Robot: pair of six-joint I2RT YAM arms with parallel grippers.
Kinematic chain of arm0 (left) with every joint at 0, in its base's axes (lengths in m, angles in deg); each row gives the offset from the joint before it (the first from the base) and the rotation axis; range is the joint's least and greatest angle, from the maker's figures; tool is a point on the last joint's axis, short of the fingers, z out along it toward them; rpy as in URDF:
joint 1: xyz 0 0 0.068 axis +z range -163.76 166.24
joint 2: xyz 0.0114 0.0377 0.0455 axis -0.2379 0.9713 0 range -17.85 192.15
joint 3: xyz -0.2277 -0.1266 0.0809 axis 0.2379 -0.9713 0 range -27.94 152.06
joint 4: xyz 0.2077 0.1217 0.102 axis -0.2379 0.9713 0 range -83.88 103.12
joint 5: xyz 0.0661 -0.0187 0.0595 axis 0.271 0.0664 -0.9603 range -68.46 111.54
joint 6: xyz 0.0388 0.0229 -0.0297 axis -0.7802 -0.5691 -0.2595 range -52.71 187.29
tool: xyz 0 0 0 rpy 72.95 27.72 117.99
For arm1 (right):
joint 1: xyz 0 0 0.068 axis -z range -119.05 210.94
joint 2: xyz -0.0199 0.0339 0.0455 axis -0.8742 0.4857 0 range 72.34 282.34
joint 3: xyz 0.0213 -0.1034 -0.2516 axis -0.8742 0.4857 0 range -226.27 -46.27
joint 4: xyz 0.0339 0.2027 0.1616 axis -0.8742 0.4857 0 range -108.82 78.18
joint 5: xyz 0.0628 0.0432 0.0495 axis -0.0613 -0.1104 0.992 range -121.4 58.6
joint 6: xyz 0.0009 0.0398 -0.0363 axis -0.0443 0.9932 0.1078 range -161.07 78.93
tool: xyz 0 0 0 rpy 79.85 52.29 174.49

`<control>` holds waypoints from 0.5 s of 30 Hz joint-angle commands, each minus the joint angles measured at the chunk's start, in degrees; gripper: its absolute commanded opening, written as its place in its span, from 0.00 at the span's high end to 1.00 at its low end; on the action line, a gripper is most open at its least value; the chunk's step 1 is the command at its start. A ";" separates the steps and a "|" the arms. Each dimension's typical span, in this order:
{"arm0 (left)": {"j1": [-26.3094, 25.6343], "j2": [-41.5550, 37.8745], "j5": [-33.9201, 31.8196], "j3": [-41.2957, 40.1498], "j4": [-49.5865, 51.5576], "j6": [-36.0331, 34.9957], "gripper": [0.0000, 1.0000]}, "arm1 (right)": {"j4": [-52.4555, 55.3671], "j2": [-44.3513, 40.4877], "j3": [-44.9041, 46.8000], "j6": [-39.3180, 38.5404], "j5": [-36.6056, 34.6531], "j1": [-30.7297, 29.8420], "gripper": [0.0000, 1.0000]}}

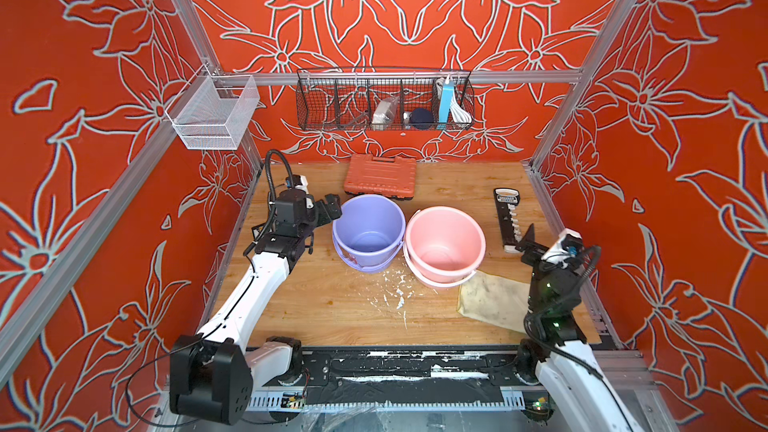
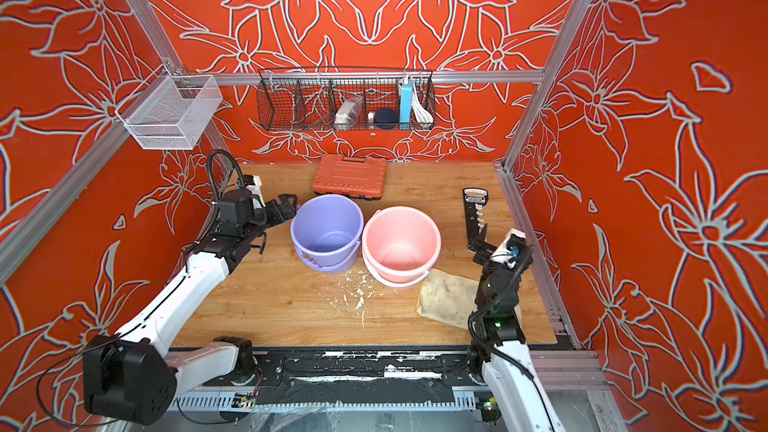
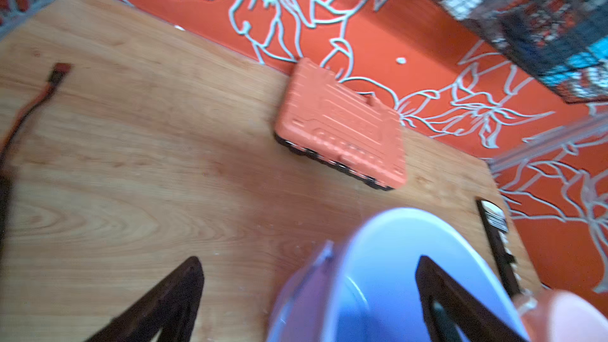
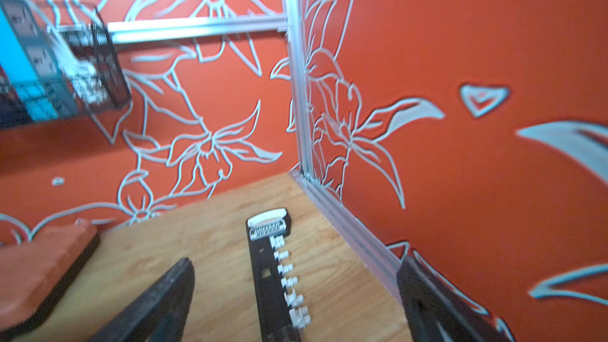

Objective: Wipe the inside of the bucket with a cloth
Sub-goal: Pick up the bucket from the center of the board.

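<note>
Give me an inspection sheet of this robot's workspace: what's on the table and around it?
Surface: wooden table, with white flecks in front of the buckets.
Job's things: cloth lies flat on the table, one corner at the pink bucket; purple bucket stands beside it; both upright, nothing seen inside.
Clutter: orange tool case at the back; black clip strip near the right arm.
Grippers: left gripper open by the purple bucket's rim; right gripper open over the clip strip's near end; neither holds anything.
Cables: left arm's hose loops high; right arm's hose curves by its wrist.
Surroundings: red flowered walls; black wire basket holding odds and ends; white mesh basket, nothing seen inside.
</note>
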 commanded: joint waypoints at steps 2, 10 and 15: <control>-7.50 -4.47 -2.83 3.12 10.15 5.27 0.01 | 28.44 -9.59 -1.56 8.06 -4.70 -0.09 0.03; -22.35 -2.77 -6.15 11.72 21.92 8.93 0.01 | 45.68 -1.39 -11.31 16.70 -0.04 -0.09 0.03; -29.64 0.42 -6.15 16.29 24.92 12.73 0.01 | 49.47 9.84 -18.62 16.78 5.07 -0.08 0.02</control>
